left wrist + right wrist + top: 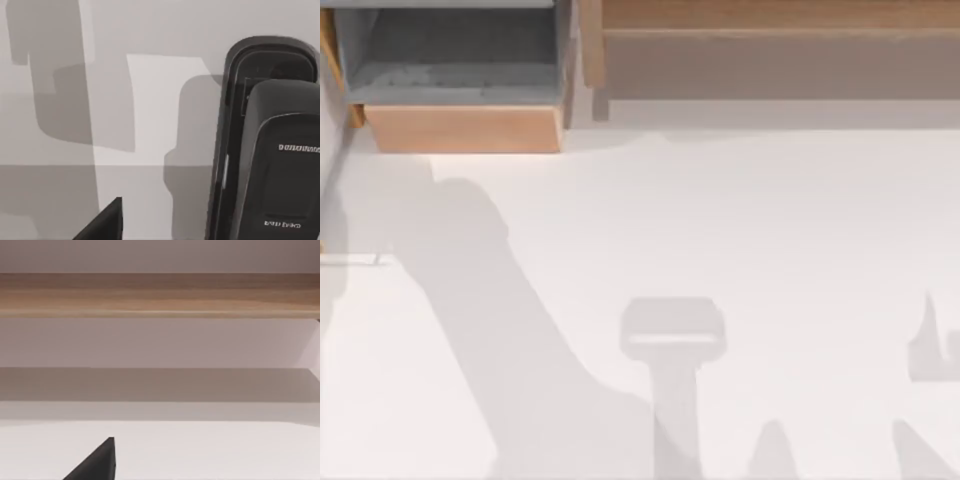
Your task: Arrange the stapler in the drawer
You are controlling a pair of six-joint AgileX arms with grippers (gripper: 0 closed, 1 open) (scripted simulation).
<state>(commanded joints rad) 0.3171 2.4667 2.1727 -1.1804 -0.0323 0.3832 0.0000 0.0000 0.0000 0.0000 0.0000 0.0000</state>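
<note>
The drawer (460, 90) stands open at the table's (720, 220) far left corner. The stapler (270, 150) appears close to the left wrist camera. Whether either gripper is open or closed, I cannot tell.

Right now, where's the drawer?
Top view, upper left corner: the drawer is open, grey floor showing, tan front facing the white table, with the long wooden unit just to its right.

white table (740, 230) under me, plain surface, arm shadows across it. at its far left corner the drawer (460, 125) stands pulled open, tan front panel facing the table, grey floor inside. a long wooden unit (770, 50) sits along the far edge to the right. in my left wrist view the stapler (270, 150), black, lies against the pale surface.
</note>
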